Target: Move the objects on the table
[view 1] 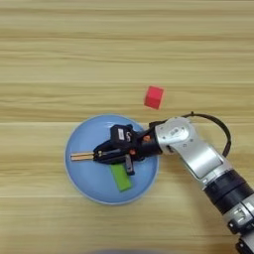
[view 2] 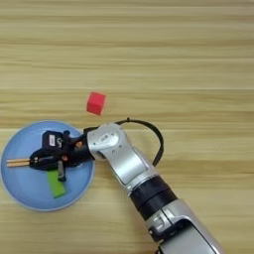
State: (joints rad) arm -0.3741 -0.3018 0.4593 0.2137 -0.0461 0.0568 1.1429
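Observation:
A light-blue plate (view 1: 79, 178) lies on the table (view 1: 124, 49) at the lower left. In it are a lime-green bar (view 1: 120, 177) and a thin orange-handled screwdriver (view 1: 82, 157). My right gripper (view 1: 101, 154) reaches over the plate from the right. Its black fingers are shut on the screwdriver, whose handle sticks out to the left. The green bar sits just below the fingers. A small red cube (view 1: 154, 97) stands on the wood above and to the right of the plate.
My silver forearm (view 1: 198, 158) runs from the lower right corner to the plate's right rim, with a black cable (view 1: 218, 124) looping over it. Bare wood stretches across the whole upper half of the table (view 2: 173, 49).

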